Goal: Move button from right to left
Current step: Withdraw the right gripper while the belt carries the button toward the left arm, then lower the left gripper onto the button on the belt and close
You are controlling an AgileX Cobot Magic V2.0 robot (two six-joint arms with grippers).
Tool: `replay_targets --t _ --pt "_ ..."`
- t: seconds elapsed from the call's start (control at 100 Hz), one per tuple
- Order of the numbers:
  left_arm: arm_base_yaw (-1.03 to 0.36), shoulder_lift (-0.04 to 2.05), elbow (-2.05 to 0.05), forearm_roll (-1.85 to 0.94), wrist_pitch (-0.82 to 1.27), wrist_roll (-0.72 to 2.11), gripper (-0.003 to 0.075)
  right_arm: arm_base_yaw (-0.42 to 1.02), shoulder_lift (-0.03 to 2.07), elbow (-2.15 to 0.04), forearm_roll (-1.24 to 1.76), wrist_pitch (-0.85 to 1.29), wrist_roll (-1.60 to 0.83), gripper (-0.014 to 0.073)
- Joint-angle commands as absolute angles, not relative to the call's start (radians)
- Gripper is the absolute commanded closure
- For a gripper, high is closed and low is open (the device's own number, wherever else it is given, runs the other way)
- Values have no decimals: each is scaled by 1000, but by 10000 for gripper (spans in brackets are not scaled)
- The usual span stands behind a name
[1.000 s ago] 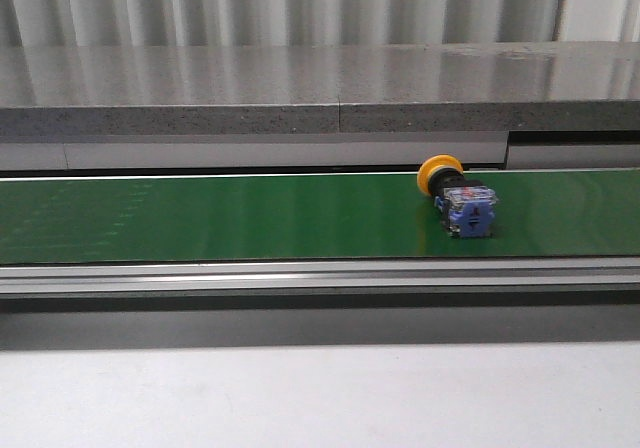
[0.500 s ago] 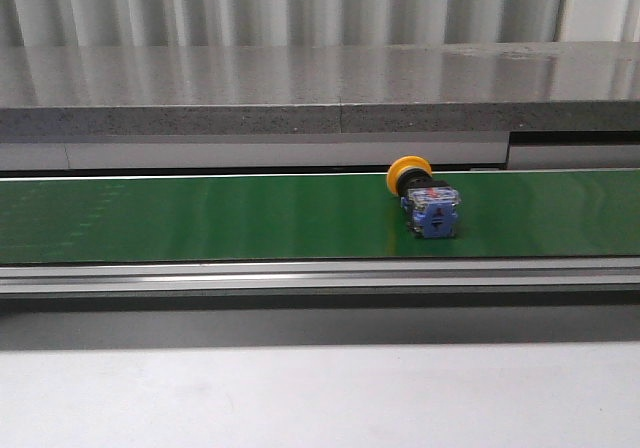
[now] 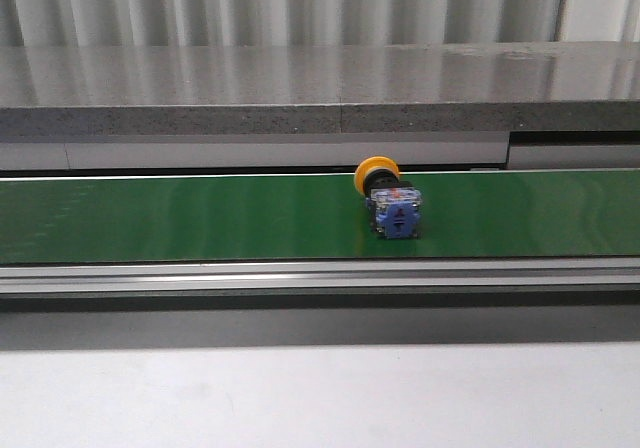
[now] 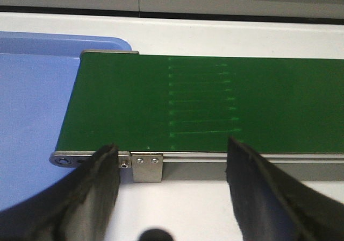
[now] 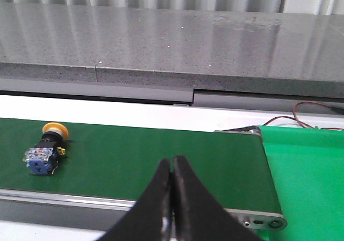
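Right black gripper [image 5: 172, 190] had fingers pressed together, empty, above near edge of green conveyor belt [image 3: 200, 218]. Left black gripper [image 4: 172, 165] spread wide, empty, waiting at belt's left end beside blue plastic tray [image 4: 32, 117]. Yellow-capped push-button with blue-grey contact block [image 3: 390, 203] had ridden leftward along belt — untouched, lying on side near far edge, roughly mid-belt; pickup likely still ahead.
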State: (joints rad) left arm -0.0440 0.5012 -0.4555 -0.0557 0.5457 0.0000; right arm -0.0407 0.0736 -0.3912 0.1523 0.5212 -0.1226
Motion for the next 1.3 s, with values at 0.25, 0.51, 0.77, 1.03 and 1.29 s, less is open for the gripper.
replay_targets --t 0.25,0.51,0.77,1.03,1.29 --pt "-39 645 -627 -64 637 72 236 -41 87 -415 162 437 -134 659" --pt "-39 834 -816 -134 793 74 101 -41 87 -415 162 437 -134 659" --pt "-95 1067 -1015 -204 927 30 101 -41 87 -415 162 437 -134 659" --pt "-300 1265 -1159 -79 958 -168 103 -41 87 -415 162 437 -134 659" --pt "-493 1454 -1280 -32 961 -278 146 -41 87 -415 162 437 -134 659"
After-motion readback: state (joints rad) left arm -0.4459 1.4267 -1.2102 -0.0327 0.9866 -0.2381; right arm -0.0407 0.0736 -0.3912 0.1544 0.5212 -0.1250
